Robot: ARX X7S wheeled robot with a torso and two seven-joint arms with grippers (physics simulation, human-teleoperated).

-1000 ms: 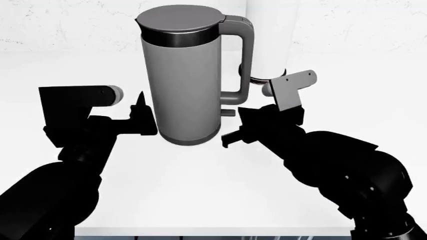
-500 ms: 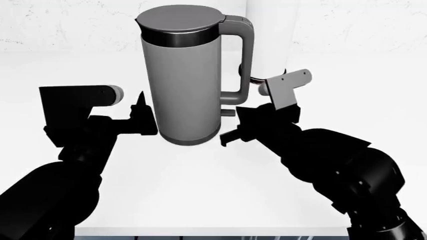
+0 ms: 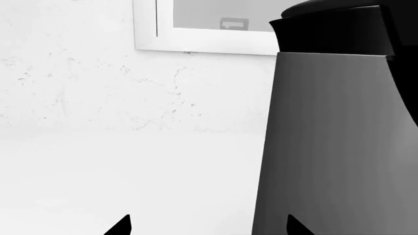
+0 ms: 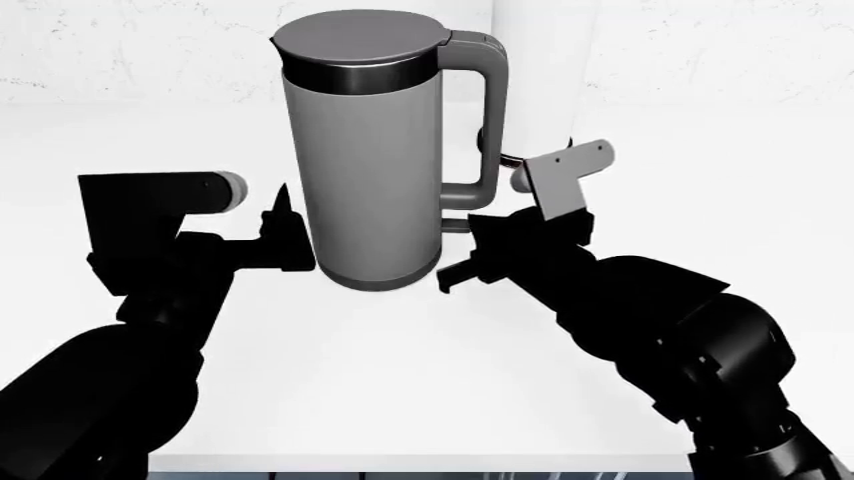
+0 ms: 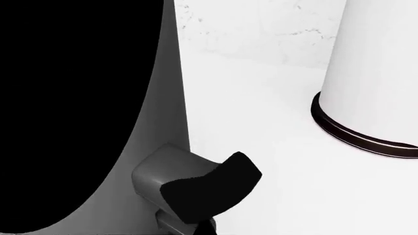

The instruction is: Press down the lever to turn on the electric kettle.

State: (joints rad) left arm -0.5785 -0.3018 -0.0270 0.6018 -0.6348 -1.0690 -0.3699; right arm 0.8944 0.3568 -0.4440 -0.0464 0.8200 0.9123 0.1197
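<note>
Electric kettle (image 4: 363, 150) upright at upper centre of the head view, on the white tabletop (image 4: 441, 360). Lever (image 5: 171, 172) jutting sideways from its lower body under the handle foot, long axis roughly level. Right pincer (image 4: 467, 250) nearer, one fingertip (image 5: 212, 188) lying over the tab; open or closed, cannot tell. Left pincer (image 4: 283, 235) spread open, holding nothing, beside the kettle's opposite side.

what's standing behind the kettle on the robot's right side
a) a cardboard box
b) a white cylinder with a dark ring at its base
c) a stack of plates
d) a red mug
b: the right wrist view shows a white cylinder with a dark base ring on the table beyond the kettle.
</note>
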